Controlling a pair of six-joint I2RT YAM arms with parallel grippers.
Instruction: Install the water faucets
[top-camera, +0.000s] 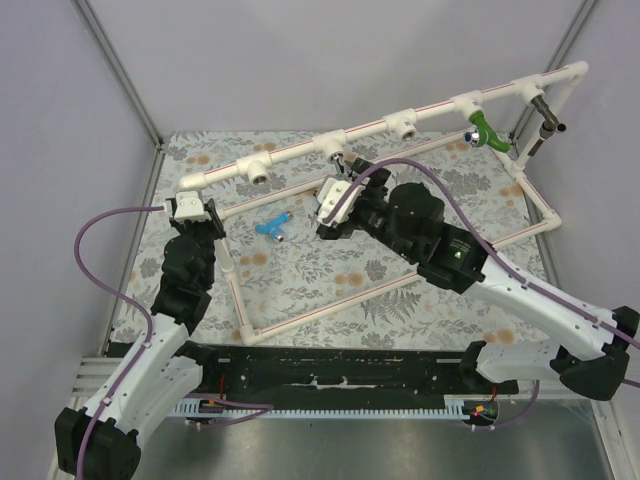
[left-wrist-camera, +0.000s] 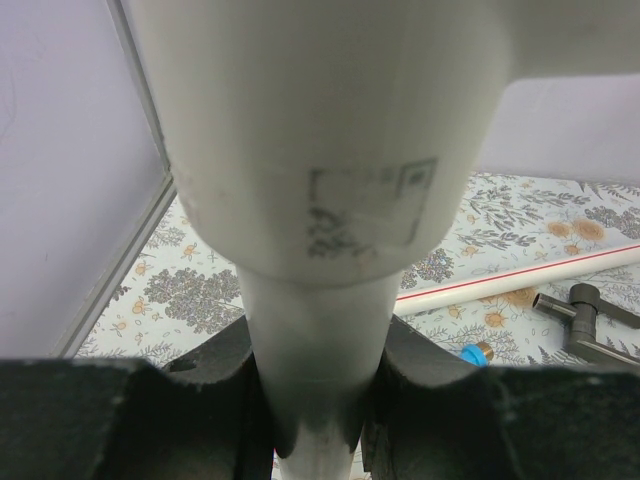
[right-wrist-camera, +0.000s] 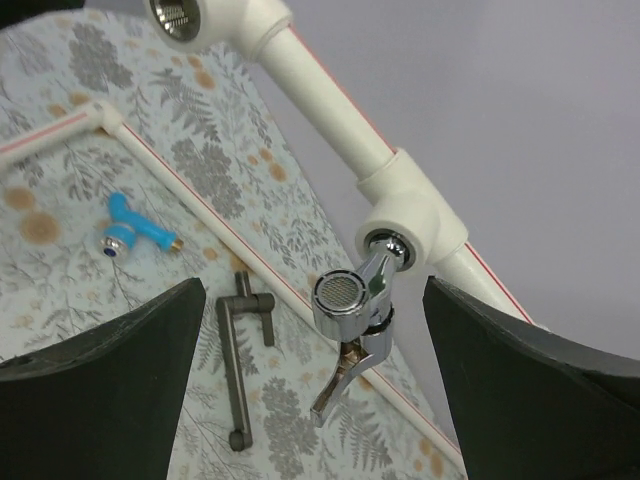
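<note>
Left gripper (left-wrist-camera: 315, 425) is clamped on an upright leg of the white pipe frame (left-wrist-camera: 320, 180), just below the elbow at the frame's left end, with the pipe pinched between both fingers. Right gripper (right-wrist-camera: 315, 300) is wide open and holding nothing; its fingers (right-wrist-camera: 110, 360) sit either side of the silver faucet (right-wrist-camera: 372, 290) with clear gaps on both sides. The silver faucet is seated in a tee fitting (right-wrist-camera: 412, 225) on the far rail, spout and aerator facing the wrist camera, handle hanging down. In the top view that fitting is about mid-rail, just beyond the right gripper (top-camera: 335, 203). The green faucet (top-camera: 483, 128) is mounted on a tee further right on the same rail, spout pointing down. The light blue faucet (top-camera: 272, 227) lies loose on the floral table mat (top-camera: 300, 270) inside the frame, between the two grippers and touching neither. The dark grey lever faucet (right-wrist-camera: 238, 360) also lies flat on the mat, just right of the blue one, beside a lower frame rail; the right arm hides it in the top view. Another dark grey piece (top-camera: 547, 115) hangs at the far right end of the frame; can't tell whether it is threaded in. One open tee (top-camera: 258, 175) shows on the left part of the rail.
</note>
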